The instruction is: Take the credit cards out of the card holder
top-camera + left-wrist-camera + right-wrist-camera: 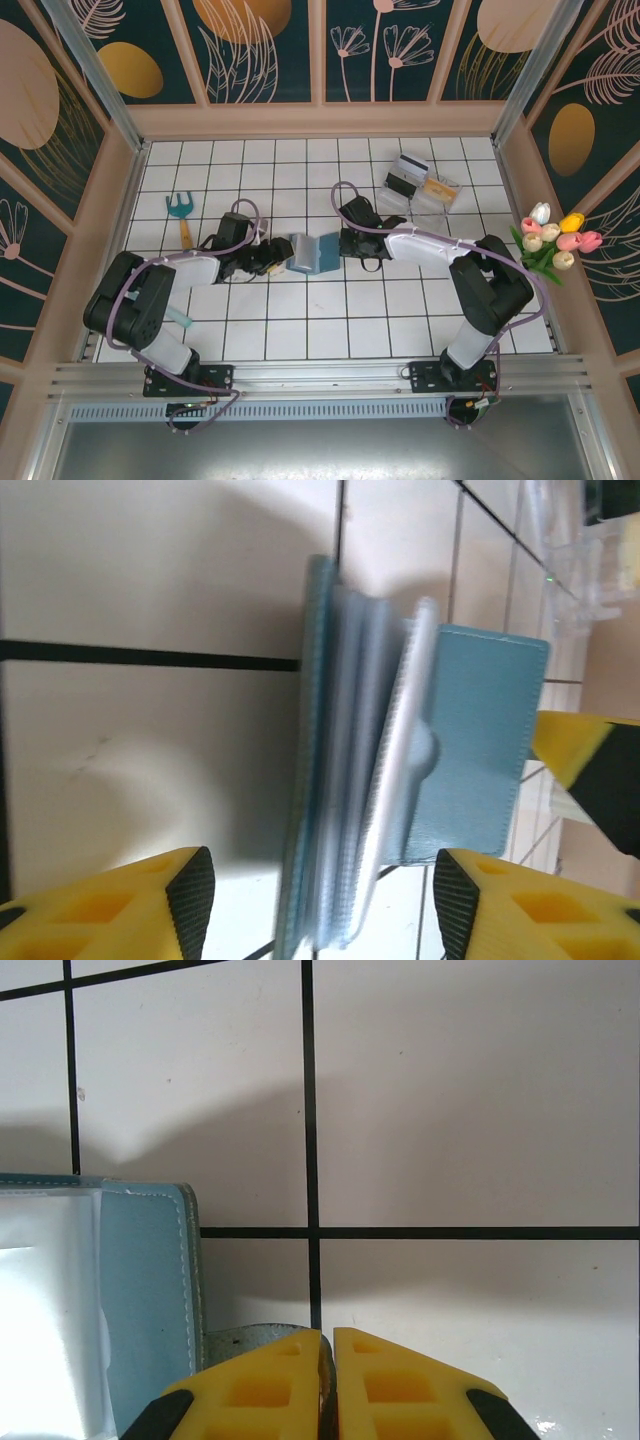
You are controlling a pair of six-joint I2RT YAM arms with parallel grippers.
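White tiled desk (300,330), dark grout. Card holder (308,253) stands on it between my left fingers (150,905) and right fingers (400,1390). Clear tray (400,195) sits beyond my right fingers, small teal fork (181,207) beyond my left.

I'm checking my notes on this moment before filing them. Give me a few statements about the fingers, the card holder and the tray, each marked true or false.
1. The left gripper has its fingers open around the card holder. True.
2. The right gripper is wide open. False: its fingers are pressed together at the holder's edge.
3. The card holder lies inside the clear tray. False: it stands open on the tiled table between the two grippers, apart from the tray.
4. A yellow-orange card sits at the clear tray. True.
5. The tulips lie beside the left arm. False: they are at the right edge, beside the right arm.
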